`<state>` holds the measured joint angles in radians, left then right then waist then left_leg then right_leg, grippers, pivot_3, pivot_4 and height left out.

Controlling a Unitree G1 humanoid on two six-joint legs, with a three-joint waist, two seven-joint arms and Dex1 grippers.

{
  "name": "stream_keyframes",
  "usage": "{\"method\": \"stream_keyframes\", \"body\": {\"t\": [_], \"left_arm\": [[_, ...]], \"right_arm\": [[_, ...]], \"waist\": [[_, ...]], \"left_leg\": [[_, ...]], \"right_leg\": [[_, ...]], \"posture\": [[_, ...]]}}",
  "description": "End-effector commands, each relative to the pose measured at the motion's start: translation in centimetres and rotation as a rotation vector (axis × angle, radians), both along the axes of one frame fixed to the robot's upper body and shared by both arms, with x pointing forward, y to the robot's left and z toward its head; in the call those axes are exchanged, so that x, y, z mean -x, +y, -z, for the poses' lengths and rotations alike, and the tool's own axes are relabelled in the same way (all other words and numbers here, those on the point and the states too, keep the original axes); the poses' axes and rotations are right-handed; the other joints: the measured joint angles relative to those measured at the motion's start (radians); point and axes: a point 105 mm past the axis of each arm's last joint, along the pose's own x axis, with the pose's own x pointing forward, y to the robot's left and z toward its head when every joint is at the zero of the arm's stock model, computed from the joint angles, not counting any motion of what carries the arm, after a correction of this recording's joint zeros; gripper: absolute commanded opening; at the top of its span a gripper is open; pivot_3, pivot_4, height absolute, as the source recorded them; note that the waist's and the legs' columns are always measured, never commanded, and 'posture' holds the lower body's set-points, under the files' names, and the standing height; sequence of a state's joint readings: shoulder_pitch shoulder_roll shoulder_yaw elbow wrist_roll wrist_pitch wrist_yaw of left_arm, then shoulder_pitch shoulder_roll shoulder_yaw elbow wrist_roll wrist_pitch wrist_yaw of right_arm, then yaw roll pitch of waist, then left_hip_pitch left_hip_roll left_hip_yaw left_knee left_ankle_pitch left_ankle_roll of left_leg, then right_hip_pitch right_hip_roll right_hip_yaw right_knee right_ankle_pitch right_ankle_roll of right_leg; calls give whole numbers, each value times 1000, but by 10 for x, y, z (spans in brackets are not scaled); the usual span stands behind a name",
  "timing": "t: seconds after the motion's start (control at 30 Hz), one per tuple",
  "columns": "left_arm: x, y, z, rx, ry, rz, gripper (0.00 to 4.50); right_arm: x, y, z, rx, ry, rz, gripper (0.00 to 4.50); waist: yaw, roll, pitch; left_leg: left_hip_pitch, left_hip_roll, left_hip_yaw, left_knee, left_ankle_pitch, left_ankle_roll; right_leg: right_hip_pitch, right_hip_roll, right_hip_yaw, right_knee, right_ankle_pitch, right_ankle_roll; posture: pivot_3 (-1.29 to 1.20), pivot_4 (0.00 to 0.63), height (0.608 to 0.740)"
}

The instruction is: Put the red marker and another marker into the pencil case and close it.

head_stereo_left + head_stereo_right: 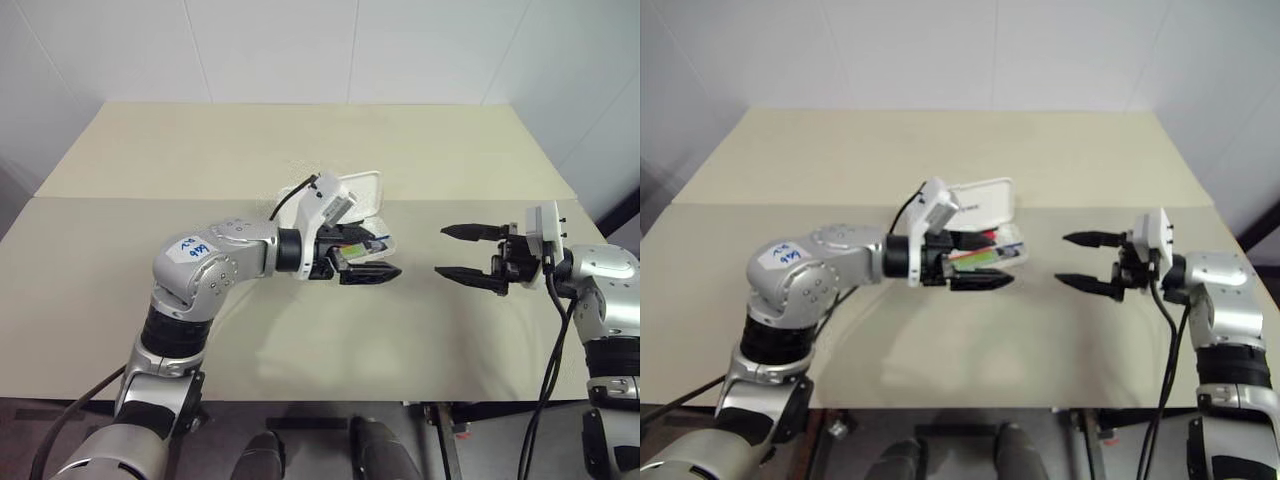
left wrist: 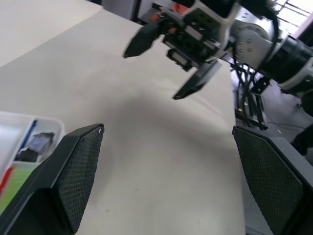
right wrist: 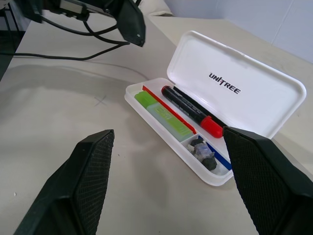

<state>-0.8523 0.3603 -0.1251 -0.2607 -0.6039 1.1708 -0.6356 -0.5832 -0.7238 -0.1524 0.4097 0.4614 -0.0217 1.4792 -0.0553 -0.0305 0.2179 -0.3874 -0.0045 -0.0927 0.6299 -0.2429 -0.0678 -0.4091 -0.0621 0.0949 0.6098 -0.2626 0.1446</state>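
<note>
The white pencil case (image 3: 161, 136) lies open on the table, its lid (image 3: 234, 83) standing up behind the tray. Inside lie the red marker (image 3: 190, 110), with a black body and red cap, and beside it the lime-green marker (image 3: 164, 117). My left gripper (image 1: 372, 258) hovers just in front of and over the case, pointing right, open with nothing between its fingers. My right gripper (image 1: 445, 250) is open a short way to the right of the case, pointing left at it, apart from it and empty.
A small dark grey object (image 3: 204, 149) sits in the case's end compartment. The beige table (image 1: 200, 150) stretches wide to the left and back, with white walls behind it. Its front edge runs close below my arms.
</note>
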Motion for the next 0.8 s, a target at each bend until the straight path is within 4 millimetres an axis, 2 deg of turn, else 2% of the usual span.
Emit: {"method": "stream_keyframes", "body": {"t": [0.03,0.27,0.3,0.4,0.5,0.73,0.77,0.8], "left_arm": [[1,0,-17,13,-103,12,4475],[-8,10,-25,15,-174,-24,4475],[-10,12,-27,19,-186,-33,4297],[-17,19,-33,29,-220,-68,3594],[-33,33,-43,25,-270,-143,2593],[-41,41,-54,60,-323,-168,252],[-41,41,-56,77,-330,-164,35],[-41,41,-57,93,-337,-161,35]], "right_arm": [[-1,2,-10,-8,-36,-12,4500],[0,2,-9,-8,-35,-15,4500],[0,2,-9,-8,-35,-15,4500],[0,2,-9,-9,-36,-16,4500],[-1,3,-8,-9,-37,-16,4500],[-1,4,-9,-17,-44,-23,4500],[-1,4,-9,-18,-45,-24,4500],[-1,4,-10,-20,-47,-25,4500]], "waist": [[1,0,0],[1,0,0],[1,0,0],[1,0,0],[0,0,0],[2,0,0],[2,0,0],[2,0,0]], "left_leg": [[0,0,0,0,0,0],[0,0,0,-1,0,0],[0,0,0,0,0,0],[0,0,0,0,0,0],[0,0,0,0,0,0],[0,0,0,-1,0,0],[0,0,0,-1,0,0],[0,0,0,-1,0,0]], "right_leg": [[0,0,0,0,0,0],[0,0,0,0,0,0],[0,0,0,0,0,0],[0,0,0,0,0,0],[0,0,0,0,0,0],[0,0,0,0,0,0],[0,0,0,0,0,0],[0,0,0,0,0,0]], "posture": [[0,150,740],[0,150,740],[0,150,740],[0,150,740],[0,150,740],[0,150,740],[0,150,740],[0,150,740]]}}
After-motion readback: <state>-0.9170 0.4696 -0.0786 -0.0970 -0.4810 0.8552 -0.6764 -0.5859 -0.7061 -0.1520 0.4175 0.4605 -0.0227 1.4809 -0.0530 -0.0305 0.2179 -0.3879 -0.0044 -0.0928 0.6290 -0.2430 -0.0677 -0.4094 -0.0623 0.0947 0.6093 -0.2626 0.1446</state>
